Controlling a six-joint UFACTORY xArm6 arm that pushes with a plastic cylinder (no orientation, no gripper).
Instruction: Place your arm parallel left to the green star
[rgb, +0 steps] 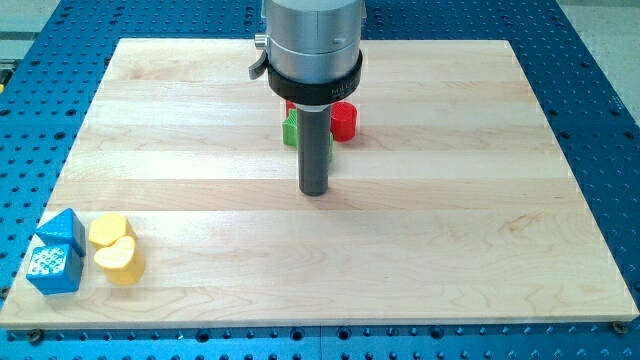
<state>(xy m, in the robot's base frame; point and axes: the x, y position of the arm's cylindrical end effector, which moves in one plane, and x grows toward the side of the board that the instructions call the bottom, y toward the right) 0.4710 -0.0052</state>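
A green block (290, 130), largely hidden behind my rod, sits near the top middle of the wooden board (200, 150); its shape cannot be made out. A red round block (344, 122) stands just to its right, and a sliver of another red block (290, 105) shows above it. My tip (315, 191) rests on the board just below the green block, slightly to its right.
At the view's bottom left corner stand a blue triangle, a blue cube, a yellow hexagonal block (108, 230) and a yellow heart (119, 261), close together. The blue perforated table (600, 120) surrounds the board.
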